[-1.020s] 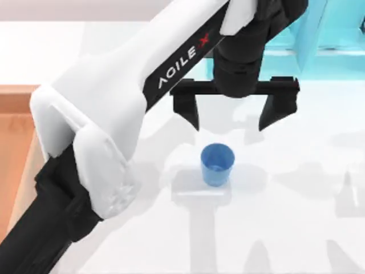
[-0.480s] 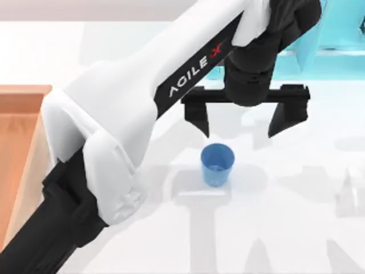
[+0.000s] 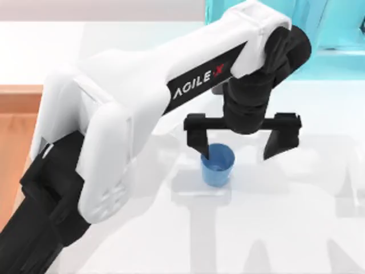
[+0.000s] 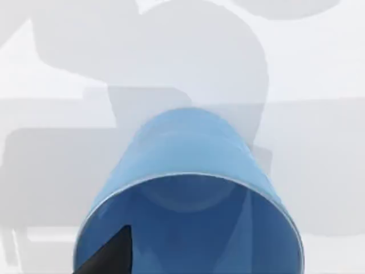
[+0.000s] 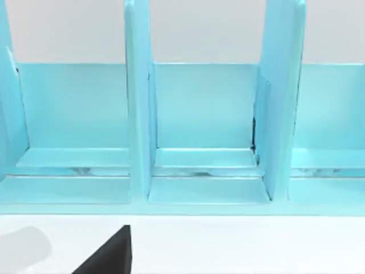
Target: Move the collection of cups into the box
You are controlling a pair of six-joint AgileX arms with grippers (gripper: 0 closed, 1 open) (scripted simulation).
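Blue cup point(image 3: 217, 164), one, upright on white table point(image 3: 296, 228), left claw point(image 3: 239, 140) spread above it

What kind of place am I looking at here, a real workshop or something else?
Most likely a computer-rendered tabletop test scene, not a real workshop. The smooth white table carries just a few plain props: a small bright blue handleless cup, a light-blue shelf frame and an orange-brown wooden box, while the left gripper hangs open over the cup.
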